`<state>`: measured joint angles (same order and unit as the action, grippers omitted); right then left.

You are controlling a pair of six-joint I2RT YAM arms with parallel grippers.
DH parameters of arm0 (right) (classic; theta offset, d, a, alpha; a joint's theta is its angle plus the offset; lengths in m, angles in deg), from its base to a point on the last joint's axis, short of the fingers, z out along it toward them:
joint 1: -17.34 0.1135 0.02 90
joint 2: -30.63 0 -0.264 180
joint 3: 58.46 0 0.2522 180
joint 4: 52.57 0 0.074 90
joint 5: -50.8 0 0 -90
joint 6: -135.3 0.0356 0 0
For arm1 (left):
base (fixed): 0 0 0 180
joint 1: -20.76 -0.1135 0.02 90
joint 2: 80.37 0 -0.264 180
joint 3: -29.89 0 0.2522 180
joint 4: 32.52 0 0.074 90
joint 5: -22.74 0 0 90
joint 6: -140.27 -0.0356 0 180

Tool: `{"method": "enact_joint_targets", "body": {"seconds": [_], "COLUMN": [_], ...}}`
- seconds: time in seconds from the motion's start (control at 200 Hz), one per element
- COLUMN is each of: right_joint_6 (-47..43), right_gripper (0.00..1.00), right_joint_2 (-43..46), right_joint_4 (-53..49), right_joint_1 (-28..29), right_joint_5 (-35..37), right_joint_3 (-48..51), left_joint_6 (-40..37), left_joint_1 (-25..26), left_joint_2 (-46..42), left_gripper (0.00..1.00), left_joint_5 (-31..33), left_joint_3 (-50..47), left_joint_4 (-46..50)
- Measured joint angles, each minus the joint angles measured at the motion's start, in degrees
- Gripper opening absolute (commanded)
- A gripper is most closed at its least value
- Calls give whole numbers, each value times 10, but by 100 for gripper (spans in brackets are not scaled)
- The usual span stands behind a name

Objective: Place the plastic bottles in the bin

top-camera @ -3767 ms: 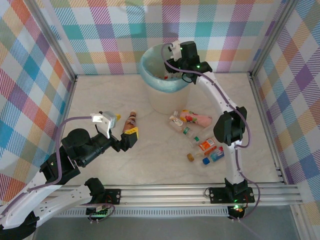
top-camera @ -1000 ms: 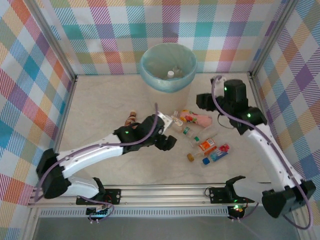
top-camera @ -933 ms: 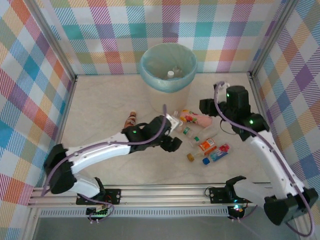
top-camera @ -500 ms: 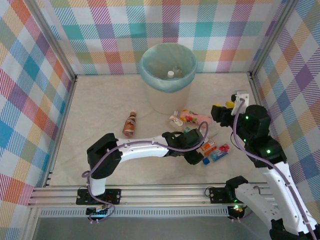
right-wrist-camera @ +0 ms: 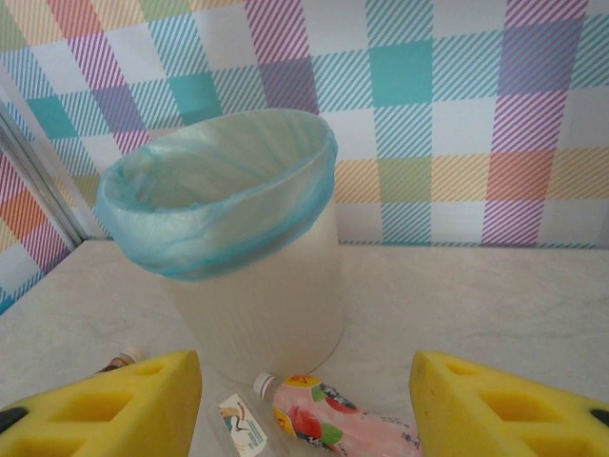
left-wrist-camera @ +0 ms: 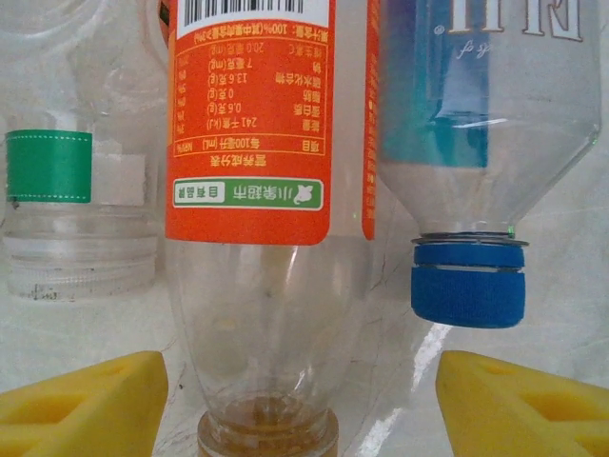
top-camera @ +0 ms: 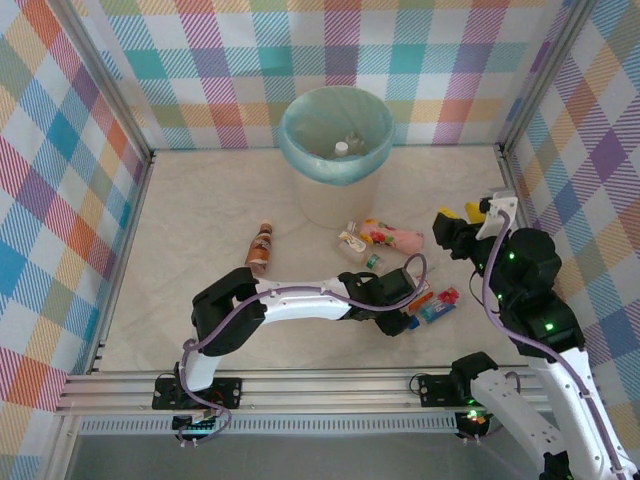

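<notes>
We see the left jaws open either side of the orange-labelled bottle (left-wrist-camera: 252,143), untouched, and the right jaws open, empty.

Orange-labelled bottle (left-wrist-camera: 252,143): clear glossy plastic, printed film label. Bin (right-wrist-camera: 276,295), twelve o'clock: smooth matt cream plastic. Liner bag (right-wrist-camera: 219,224): thin, translucent, crinkled. Finger pads (left-wrist-camera: 86,400): matt yellow plastic. Table (top-camera: 200,210): smooth, marbled.

A pale, marbled desk (top-camera: 200,210) lies inside walls of pastel checked cloth (top-camera: 200,50). Slim metal posts (top-camera: 100,85) slant up at the back corners. An aluminium rail (top-camera: 330,383) runs along the near edge. In the right wrist view the cloth (right-wrist-camera: 457,114) meets the desk (right-wrist-camera: 495,305), with a post (right-wrist-camera: 33,171) at the left.
</notes>
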<state>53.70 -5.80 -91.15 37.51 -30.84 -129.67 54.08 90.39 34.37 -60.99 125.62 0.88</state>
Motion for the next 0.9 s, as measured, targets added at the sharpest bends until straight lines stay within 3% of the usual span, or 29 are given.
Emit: {"method": "enact_joint_targets", "body": {"seconds": [0.49,0.72,0.9], "right_joint_6": [34,38,41], "right_gripper": [61,61,61], "right_joint_2": [-40,-51,-57], "right_joint_4": [33,47,57], "right_joint_1": [0,0,0], "right_joint_5": [-57,-65,-70], "right_joint_3": [26,26,26], "left_joint_6": [29,32,30], "left_joint_1": [0,0,-1], "left_joint_2": [15,17,14], "left_gripper": [64,51,48], "left_joint_5": [2,-1,-3], "left_joint_3": [-23,-25,-38], "left_joint_4": [-21,-24,-35]}}
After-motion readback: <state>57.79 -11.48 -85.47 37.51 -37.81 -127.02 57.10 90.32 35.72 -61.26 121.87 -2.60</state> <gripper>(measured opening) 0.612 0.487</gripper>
